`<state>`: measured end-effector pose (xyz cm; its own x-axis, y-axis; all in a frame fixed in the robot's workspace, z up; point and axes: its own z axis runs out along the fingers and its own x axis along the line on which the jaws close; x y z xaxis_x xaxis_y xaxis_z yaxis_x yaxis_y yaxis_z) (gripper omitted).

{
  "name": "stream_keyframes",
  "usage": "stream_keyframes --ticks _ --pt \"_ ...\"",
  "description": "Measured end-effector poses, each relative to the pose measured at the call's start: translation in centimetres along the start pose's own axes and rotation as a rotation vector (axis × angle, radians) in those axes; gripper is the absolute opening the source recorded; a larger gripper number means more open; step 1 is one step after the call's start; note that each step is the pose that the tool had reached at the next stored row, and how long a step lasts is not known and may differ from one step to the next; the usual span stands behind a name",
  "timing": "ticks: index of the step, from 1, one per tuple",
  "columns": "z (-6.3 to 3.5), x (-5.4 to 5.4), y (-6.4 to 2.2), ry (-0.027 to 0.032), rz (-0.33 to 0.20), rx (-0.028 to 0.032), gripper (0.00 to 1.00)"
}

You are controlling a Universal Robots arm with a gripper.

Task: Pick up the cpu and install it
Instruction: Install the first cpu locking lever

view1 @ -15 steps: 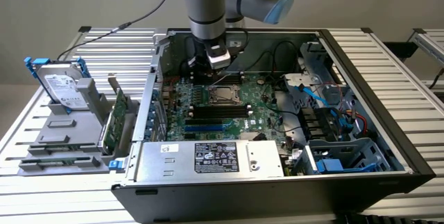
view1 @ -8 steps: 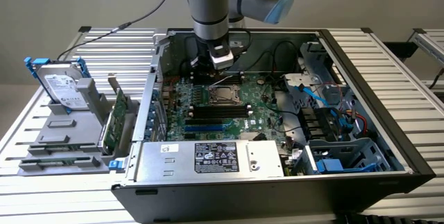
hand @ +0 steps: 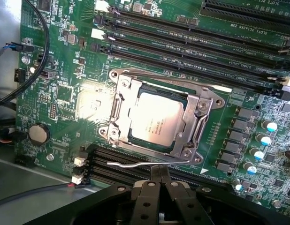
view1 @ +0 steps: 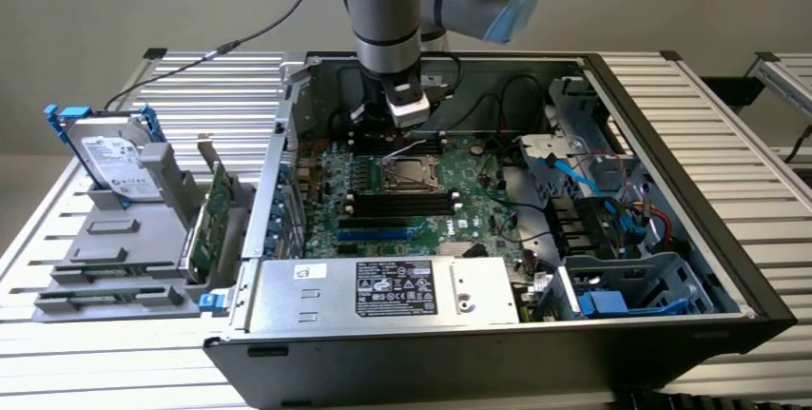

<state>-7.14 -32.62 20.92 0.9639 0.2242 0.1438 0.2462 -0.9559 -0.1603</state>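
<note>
The hand (hand: 160,180) is pinched shut, holding nothing. At the exterior view's centre, the cpu (view1: 409,176) lies socketed, just lower in frame.

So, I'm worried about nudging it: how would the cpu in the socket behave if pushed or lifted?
The cpu looks like a stiff, flat, metal-topped plate, so it likely won't flex. It sits low inside the socket frame, so a sideways push probably won't slide it. Its smooth top and thin edges offer little grip, so lifting could be slippery.
</note>
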Motion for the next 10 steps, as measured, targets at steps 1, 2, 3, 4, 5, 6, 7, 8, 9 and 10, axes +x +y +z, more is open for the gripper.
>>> stream_keyframes --ticks 1,2,3,4,5,6,7,8,9,10 --pt "0.01 0.07 0.03 -0.0003 -0.001 0.0001 0.11" --pt "0.02 0.13 0.07 -0.0006 -0.001 0.0001 0.11" --pt "0.03 0.18 0.10 -0.0008 -0.002 0.0003 0.11" --pt "0.04 0.23 0.13 -0.0010 -0.002 0.0004 0.11" --pt "0.05 0.27 0.16 -0.0012 -0.003 0.0006 0.11" --pt "0.06 0.32 0.20 -0.0017 -0.004 0.0008 0.11" --pt "0.08 0.37 0.24 -0.0023 -0.005 0.0012 0.11" --pt "0.09 0.42 0.27 -0.0029 -0.006 0.0015 0.11" --pt "0.09 0.48 0.31 -0.0037 -0.007 0.0017 0.11" --pt "0.10 0.51 0.33 -0.0042 -0.009 0.0019 0.11"
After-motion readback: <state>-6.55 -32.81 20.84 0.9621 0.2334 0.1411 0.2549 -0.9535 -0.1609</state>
